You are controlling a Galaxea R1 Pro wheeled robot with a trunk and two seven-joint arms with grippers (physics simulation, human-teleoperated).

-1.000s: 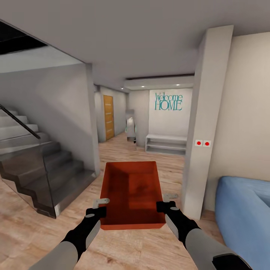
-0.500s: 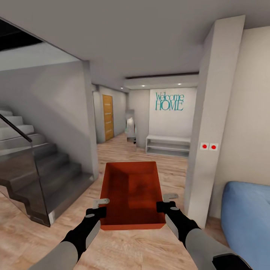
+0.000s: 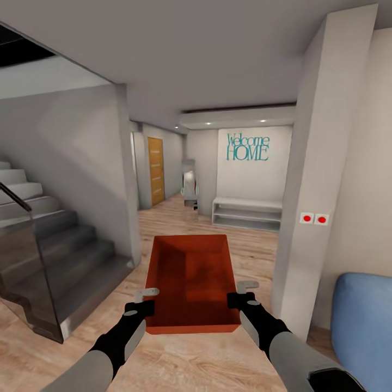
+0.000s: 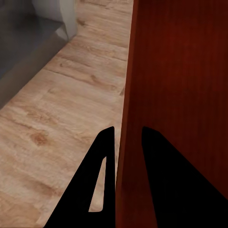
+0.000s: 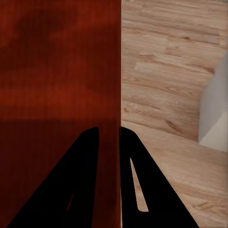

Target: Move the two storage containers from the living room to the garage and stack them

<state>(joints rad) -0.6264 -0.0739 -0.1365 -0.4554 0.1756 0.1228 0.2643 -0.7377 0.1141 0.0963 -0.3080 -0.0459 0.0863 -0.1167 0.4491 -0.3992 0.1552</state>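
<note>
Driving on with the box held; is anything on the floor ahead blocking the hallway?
Nothing visible blocks it. The storage container is held by left gripper and right gripper; wood floor runs open between staircase and pillar.

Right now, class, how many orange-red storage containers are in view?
1: the storage container is held in front of the robot, left gripper and right gripper clamping opposite walls. The second may be elsewhere.

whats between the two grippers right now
The orange-red storage container. In the head view it spans the gap, with the left gripper clamped on one side wall and the right gripper on the other; both wrist views show fingers straddling a wall.
</note>
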